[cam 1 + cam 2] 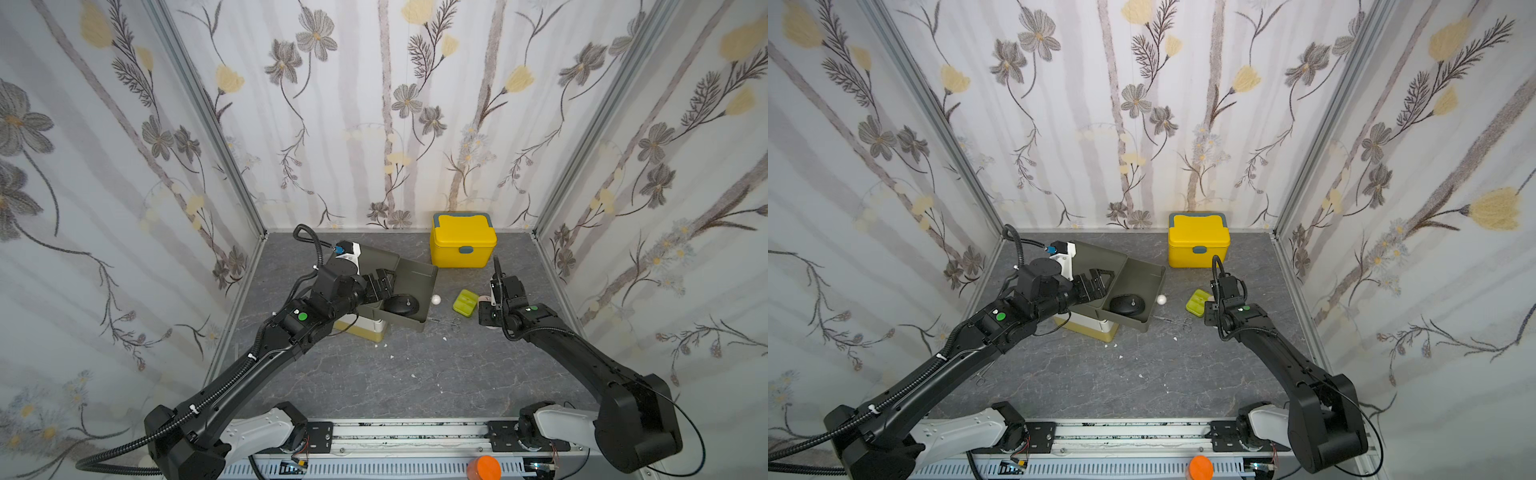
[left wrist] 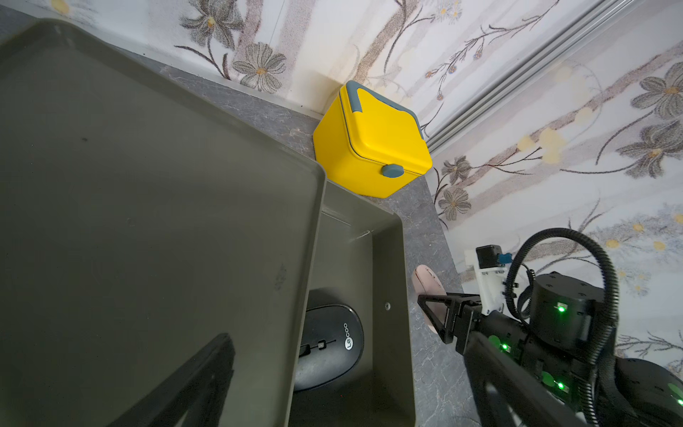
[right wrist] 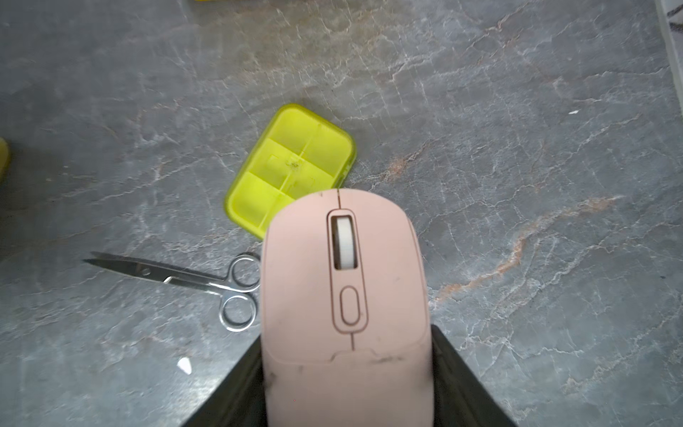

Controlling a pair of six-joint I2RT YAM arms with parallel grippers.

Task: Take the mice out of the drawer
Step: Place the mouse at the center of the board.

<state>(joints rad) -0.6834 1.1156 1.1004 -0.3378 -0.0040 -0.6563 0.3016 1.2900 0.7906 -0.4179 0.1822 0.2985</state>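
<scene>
Both top views, left gripper spread wide over drawer, black oval mouse inside by front wall, open desk toward near edge, right wrist view, right gripper clamping pink mouse, pill box, scissors near.

L grpr spread wide; R grpr grips mouse.

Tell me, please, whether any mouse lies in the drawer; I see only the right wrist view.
Observer: Yes, one black mouse lies in the open drawer.
Operator: Is my pink mouse clear of it?
Observer: Yes, the right gripper holds it apart from the drawer, with the lime pill box between them.
Operator: And the left gripper?
Observer: It hangs open and empty above the open drawer.
</scene>
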